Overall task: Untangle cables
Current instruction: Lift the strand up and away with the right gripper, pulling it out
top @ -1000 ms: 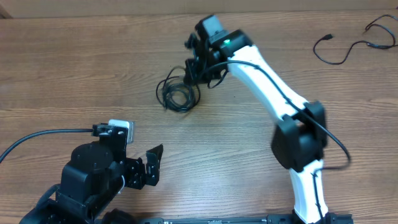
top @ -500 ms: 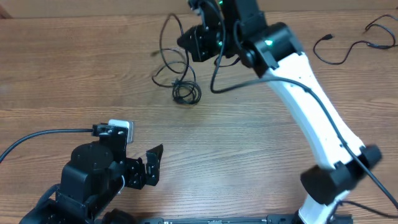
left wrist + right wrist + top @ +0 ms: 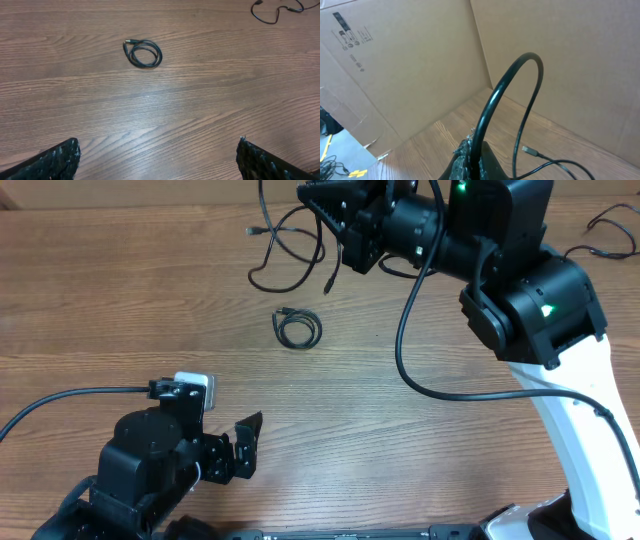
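Note:
My right gripper is raised high over the far side of the table, shut on a black cable that arches up out of its jaws. Loose loops of the cables dangle from it, and a plug end hangs beside the fingers. One small coiled cable lies alone on the wood below; the left wrist view shows it as a neat ring. Another loose cable lies at the far right. My left gripper rests near the front left, open and holding nothing.
Cardboard walls stand behind the table's far edge. The right arm's white links span the right side. A thick black arm cable runs off the left edge from the left wrist camera.
The right arm has risen and swung toward the far edge, lifting the loose cable loops off the table. The small coil has separated and stays on the wood. The left arm has not moved.

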Controlling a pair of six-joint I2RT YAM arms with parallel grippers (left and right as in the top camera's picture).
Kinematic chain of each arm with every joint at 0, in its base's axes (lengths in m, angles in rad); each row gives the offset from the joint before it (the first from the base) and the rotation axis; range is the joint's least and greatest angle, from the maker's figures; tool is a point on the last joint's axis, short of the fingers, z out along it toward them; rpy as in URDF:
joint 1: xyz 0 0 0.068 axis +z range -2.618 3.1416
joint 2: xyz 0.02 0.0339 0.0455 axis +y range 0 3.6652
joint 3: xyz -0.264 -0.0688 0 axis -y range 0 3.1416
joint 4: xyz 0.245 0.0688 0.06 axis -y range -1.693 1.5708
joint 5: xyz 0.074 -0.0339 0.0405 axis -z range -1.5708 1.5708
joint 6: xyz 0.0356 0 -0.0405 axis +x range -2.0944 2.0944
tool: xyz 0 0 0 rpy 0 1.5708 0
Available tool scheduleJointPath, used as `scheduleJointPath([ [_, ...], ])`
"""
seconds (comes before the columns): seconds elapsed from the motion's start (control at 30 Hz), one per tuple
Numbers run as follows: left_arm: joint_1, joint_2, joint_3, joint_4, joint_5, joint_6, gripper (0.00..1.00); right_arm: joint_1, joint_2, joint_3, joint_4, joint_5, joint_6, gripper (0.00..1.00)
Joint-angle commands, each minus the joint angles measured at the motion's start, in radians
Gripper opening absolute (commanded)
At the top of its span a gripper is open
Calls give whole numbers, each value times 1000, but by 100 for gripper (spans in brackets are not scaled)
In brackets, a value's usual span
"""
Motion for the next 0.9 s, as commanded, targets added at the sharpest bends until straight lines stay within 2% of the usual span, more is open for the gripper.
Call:
scheduleJointPath([
  [0.0,-1,2,-3,3,-13,20,100,-2,-4,18,-8,37,1,4],
  [0.2,-1,2,-3,3,-13,20,100,-2,-4,18,-160,274,150,4],
  [0.53,-1,2,-3,2,-13,19,100,-2,-3,17,-381,278,162,4],
  [0.67,-1,2,-3,3,-13,20,100,-2,-1,16,-431,198,161,4],
  [0.87,-1,2,-3,3,-13,19,100,-2,9,16,-484,-45,93,4],
])
